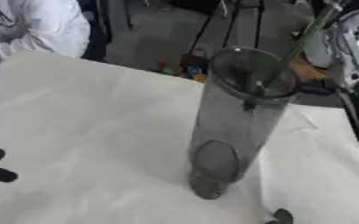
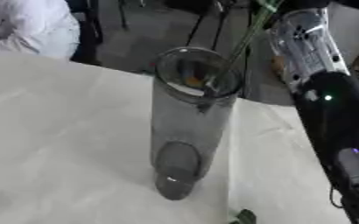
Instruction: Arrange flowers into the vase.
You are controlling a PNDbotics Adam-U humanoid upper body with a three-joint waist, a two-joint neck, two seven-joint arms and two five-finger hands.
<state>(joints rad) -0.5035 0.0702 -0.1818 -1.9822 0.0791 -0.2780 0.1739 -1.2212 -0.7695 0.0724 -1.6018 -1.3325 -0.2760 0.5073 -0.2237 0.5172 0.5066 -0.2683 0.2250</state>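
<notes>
Holding stem (image 1: pixel 301 41) in vase (image 1: pixel 228 131), right arm (image 2: pixel 328 100).

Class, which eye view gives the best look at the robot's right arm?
The right eye view: the right arm runs down the whole right side, silver above, black below. The left eye view catches only a sliver at its right edge, beside the vase.

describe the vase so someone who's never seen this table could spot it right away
On the white-covered table, look right of centre: the vase stands there, a tall smoky-grey see-through cylinder with an open round mouth. A thin green stem slants into its mouth from the upper right. Nothing else tall stands on the cloth.
</notes>
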